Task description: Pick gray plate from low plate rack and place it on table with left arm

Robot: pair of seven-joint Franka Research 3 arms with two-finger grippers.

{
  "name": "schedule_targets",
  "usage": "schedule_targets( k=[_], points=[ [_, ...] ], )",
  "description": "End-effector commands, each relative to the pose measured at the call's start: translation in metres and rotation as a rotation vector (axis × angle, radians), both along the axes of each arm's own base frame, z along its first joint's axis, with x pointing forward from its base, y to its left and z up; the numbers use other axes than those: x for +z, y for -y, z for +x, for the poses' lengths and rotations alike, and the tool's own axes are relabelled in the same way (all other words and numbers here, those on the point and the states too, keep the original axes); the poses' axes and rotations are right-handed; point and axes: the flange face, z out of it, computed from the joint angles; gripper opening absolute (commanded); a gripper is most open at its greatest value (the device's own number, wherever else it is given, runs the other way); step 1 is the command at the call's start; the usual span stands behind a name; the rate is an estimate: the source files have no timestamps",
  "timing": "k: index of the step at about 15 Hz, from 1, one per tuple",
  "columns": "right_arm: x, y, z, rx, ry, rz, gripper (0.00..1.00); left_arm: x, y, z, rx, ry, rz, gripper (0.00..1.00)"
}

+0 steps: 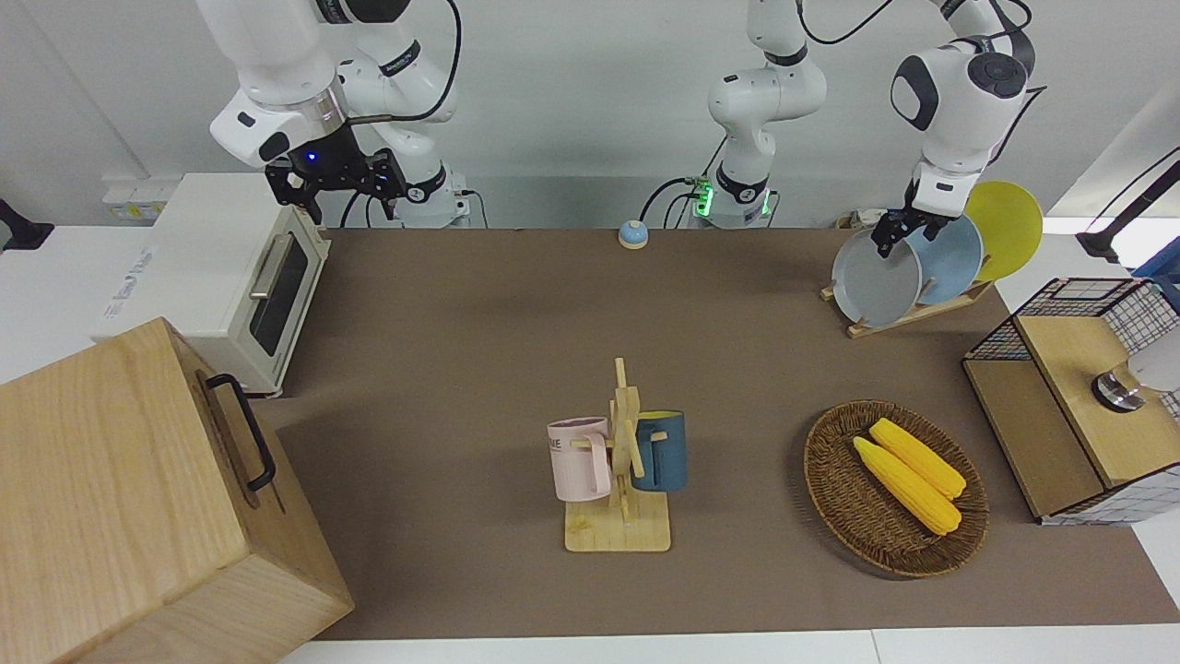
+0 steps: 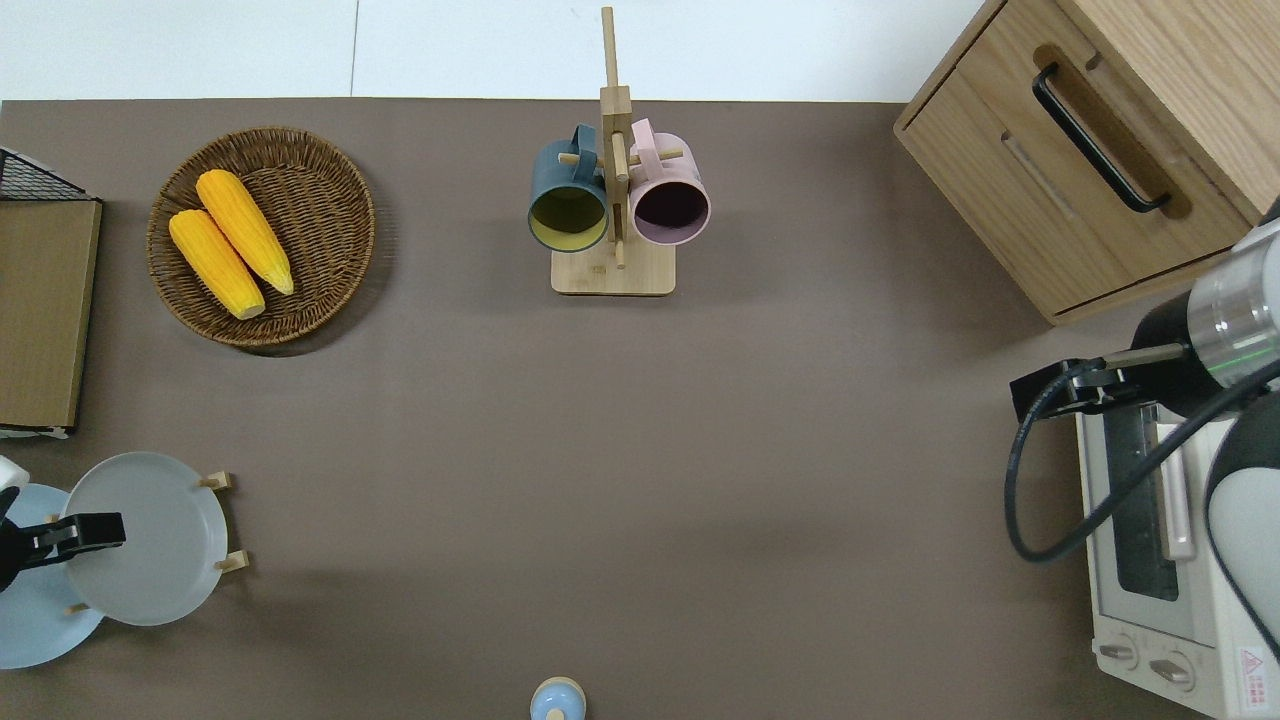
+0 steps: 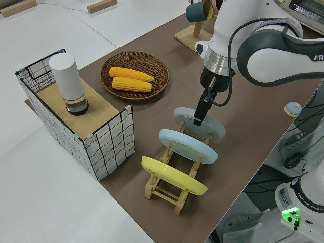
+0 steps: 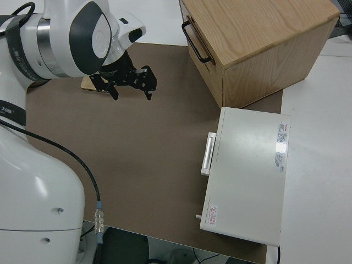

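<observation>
The counter (image 1: pixel 516 314), covered in brown matting, carries everything here, and places are given from the low plate rack (image 1: pixel 908 314), which sits at the left arm's end of it, close to the robots. The wooden cabinet (image 1: pixel 138 498) and the white toaster oven (image 1: pixel 230 286) stand well apart from the rack, at the right arm's end. A wire crate with a wooden top (image 1: pixel 1079 397) lies just beside the rack, farther from the robots, and the wicker basket (image 1: pixel 834 489) holding two corn cobs (image 1: pixel 908 475) lies farther again. The mug stand (image 1: pixel 619 461), with a pink and a dark blue mug, is well away toward the middle. In the rack three plates lean in a row: the gray plate (image 1: pixel 871 281) in the slot toward the middle of the counter, then the light blue plate (image 1: pixel 954 258), then the yellow plate (image 1: pixel 1009 226). The left arm (image 1: pixel 959 101) reaches down to the rack, and the left hand (image 1: pixel 892 232) is open at the upper rim of the gray plate, which is still seated in the rack. The right hand (image 1: pixel 336 189) is spread, its arm parked.
</observation>
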Motion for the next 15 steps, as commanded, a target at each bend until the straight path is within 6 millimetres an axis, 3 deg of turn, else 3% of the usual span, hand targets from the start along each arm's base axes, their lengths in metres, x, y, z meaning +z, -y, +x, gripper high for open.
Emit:
schedule_targets(
  k=[1, 3, 6, 7, 11, 15],
  points=[
    [0.004, 0.003, -0.002, -0.016, 0.0, -0.008, 0.983, -0.012, -0.003, 0.001, 0.006, -0.002, 0.02, 0.76],
    [0.004, 0.003, -0.002, -0.016, 0.001, -0.009, 0.983, -0.019, -0.004, 0.003, 0.005, -0.014, 0.018, 0.6],
    [0.004, 0.002, -0.002, -0.015, 0.0, -0.009, 0.983, -0.02, -0.004, 0.006, 0.003, -0.013, 0.018, 0.2],
    [0.004, 0.002, -0.002, -0.014, 0.001, -0.009, 0.983, -0.019, -0.004, 0.006, 0.002, -0.012, 0.018, 0.14],
    [0.003, 0.002, -0.002, -0.014, -0.002, -0.008, 0.983, -0.013, -0.005, 0.007, -0.001, -0.015, 0.019, 0.13],
    [0.004, 0.003, -0.002, -0.016, 0.0, -0.008, 0.983, 0.016, 0.0, 0.013, -0.006, -0.034, 0.024, 0.13]
  ],
)
